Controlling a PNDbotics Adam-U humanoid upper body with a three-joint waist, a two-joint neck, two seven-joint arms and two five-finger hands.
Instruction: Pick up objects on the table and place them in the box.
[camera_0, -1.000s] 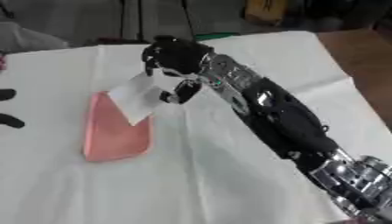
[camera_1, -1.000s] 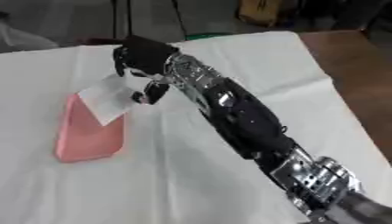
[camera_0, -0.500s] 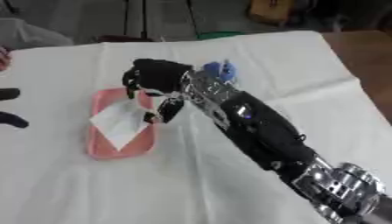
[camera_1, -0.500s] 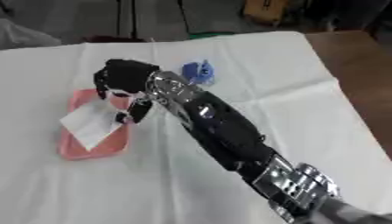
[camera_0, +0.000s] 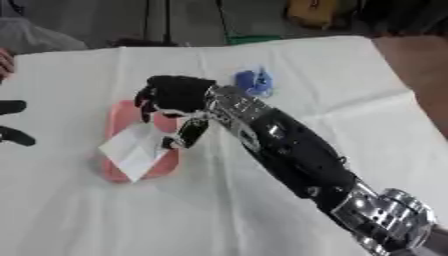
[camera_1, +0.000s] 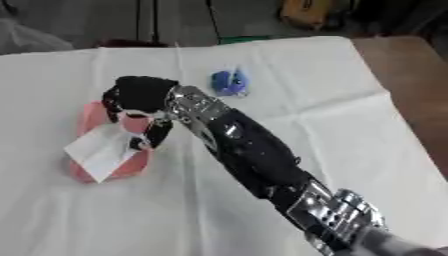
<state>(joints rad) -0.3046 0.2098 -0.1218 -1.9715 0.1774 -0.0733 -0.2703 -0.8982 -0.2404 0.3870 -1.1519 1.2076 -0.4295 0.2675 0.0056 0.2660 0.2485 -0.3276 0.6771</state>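
Right arm crosses the white table (camera_0: 262, 220) diagonally from the lower right; silver elbow joint nearest, black forearm running up-left.

White flat object (camera_0: 133, 149), paper- or packet-like, lies in the pink box (camera_0: 118, 111), tilted, one corner hanging over the box's near rim. Judged as one item in or nearly in, but not settled flat.

Right hand (camera_0: 172, 96) sits over the box's right side, fingers curled down. One finger or the thumb (camera_0: 186, 135) reaches to the white object's right edge. Touching or just clear of it: cannot tell, so whether the hand grips it or has let go stays open.

Blue object (camera_1: 228, 82), small and crumpled-looking, sits on the cloth past the hand, well apart from the box. Not yet picked; that is what is left, as far as shown.

View differences: the left eye view shows two dark fingers of the left hand (camera_0: 14, 136) at its left edge, holding nothing; the right eye view does not show them. The right eye view shows the blue object clear of the forearm; in the left eye view it sits just beside the arm.
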